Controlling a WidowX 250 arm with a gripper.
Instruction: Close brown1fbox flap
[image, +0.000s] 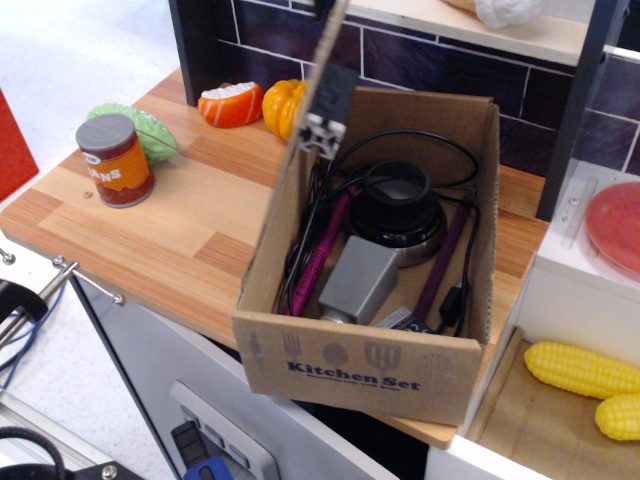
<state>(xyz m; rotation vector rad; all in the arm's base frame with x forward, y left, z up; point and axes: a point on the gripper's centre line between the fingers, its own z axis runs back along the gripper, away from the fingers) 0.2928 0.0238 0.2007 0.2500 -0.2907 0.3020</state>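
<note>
The brown1fbox (360, 368) stands at the front edge of the wooden counter (170, 230), its "Kitchen Set" print facing me. The flap (333, 40) rises from the box's left wall and stands almost upright, seen nearly edge-on. Its black tape patch (337, 92) and small black-white knob (320, 135) face the box's inside. The box is open on top and holds a round black device (395, 205), a grey block (358, 280), purple pens and black cables. No gripper shows in this view.
An orange-labelled can (115, 160), a green vegetable (145, 125), an orange slice (230, 103) and a small pumpkin (283, 105) sit on the counter left of the box. Corn cobs (580, 368) and a red plate (615, 225) are at the right. A dark tiled wall stands behind.
</note>
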